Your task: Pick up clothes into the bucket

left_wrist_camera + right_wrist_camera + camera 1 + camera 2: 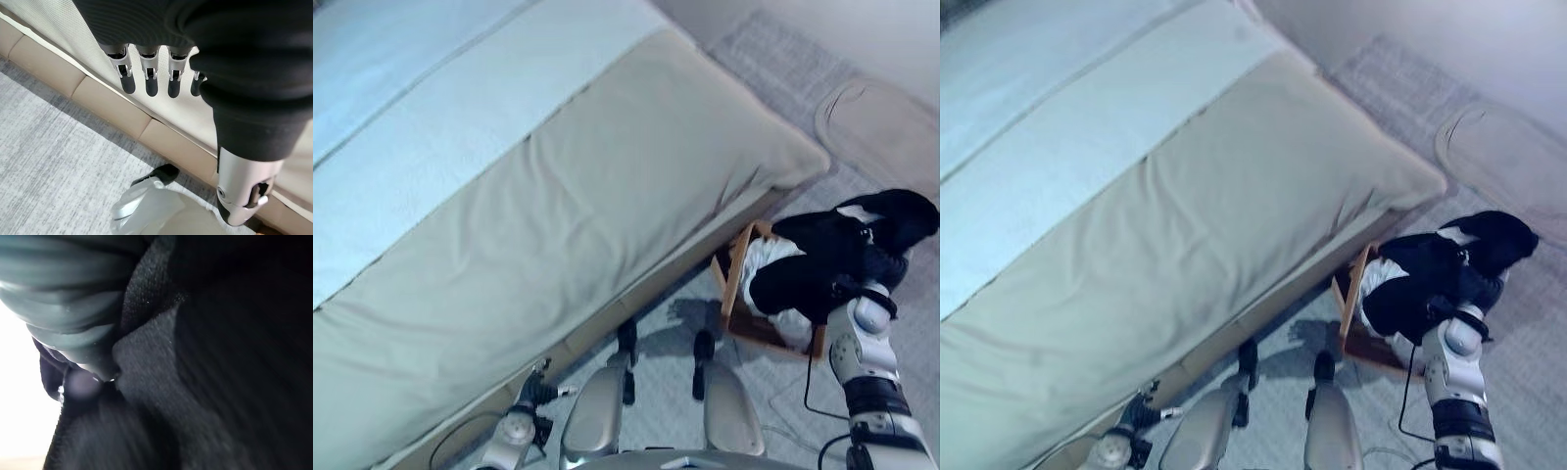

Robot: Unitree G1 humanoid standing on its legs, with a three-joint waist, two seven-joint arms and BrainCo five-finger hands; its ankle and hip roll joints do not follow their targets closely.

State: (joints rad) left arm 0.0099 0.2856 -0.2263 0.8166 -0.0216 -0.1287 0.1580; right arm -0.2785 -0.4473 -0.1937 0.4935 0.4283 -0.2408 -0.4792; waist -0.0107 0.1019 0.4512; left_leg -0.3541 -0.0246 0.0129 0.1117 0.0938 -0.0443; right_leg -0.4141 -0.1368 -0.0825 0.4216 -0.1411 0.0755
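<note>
My right hand [881, 266] is buried in the black garment [822, 257], so its fingers are hidden; that cloth also covers most of the wooden basket [736, 284].

left robot hand [146, 73] fingers straight, right robot hand [876, 264] raised

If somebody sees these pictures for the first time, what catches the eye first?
The black garment draped over the wooden-framed basket on the floor at the bed's corner stands out, with the right robot hand buried in it. Next comes the wide beige bed cover. The left robot hand hangs beside the bed.
</note>
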